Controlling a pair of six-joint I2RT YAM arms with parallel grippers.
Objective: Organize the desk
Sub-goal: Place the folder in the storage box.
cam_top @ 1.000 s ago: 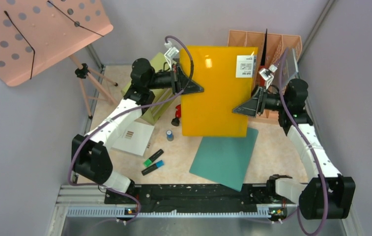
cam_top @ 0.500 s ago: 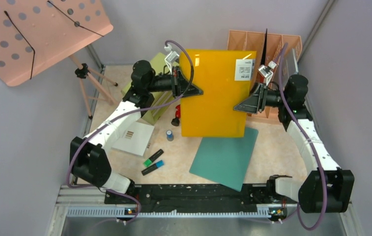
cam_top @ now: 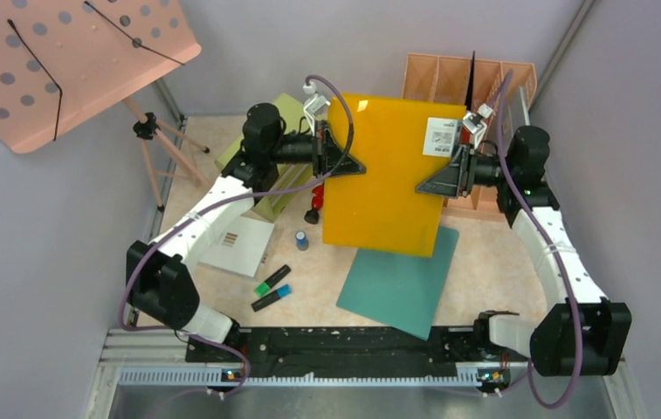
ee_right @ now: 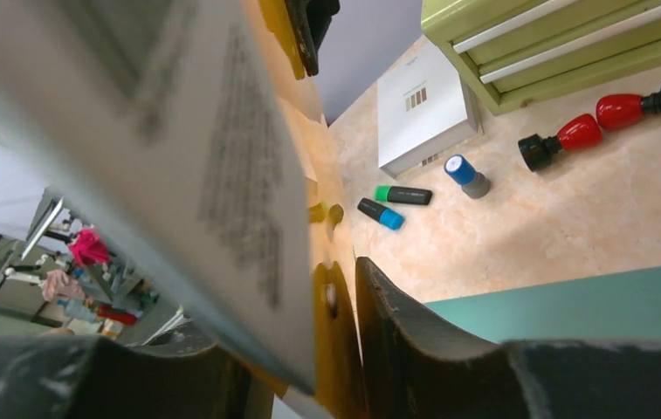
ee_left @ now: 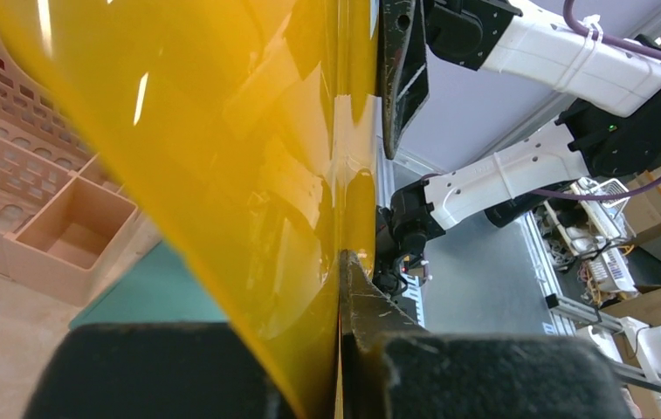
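Note:
A large orange plastic folder [cam_top: 385,175] with a white label [cam_top: 439,137] hangs in the air above the beige marble desk [cam_top: 484,262]. My left gripper [cam_top: 344,164] is shut on its left edge; the folder fills the left wrist view [ee_left: 248,175]. My right gripper [cam_top: 436,185] is closing on its right edge, with the folder [ee_right: 331,314] between the fingers. The folder is tilted, its top toward the peach organizer [cam_top: 471,83] at the back right. A teal folder [cam_top: 399,279] lies flat below it.
A green drawer cabinet [cam_top: 274,166] stands behind the left gripper. On the desk lie a red-and-black stamp [ee_right: 606,118], a blue-capped stamp [cam_top: 301,238], a white booklet [cam_top: 237,244] and two highlighters [cam_top: 271,287]. A peach perforated board on a tripod [cam_top: 65,61] stands at far left.
The orange folder has stayed roughly in place, and it has tilted clockwise. Its label still lies close to the peach organizer.

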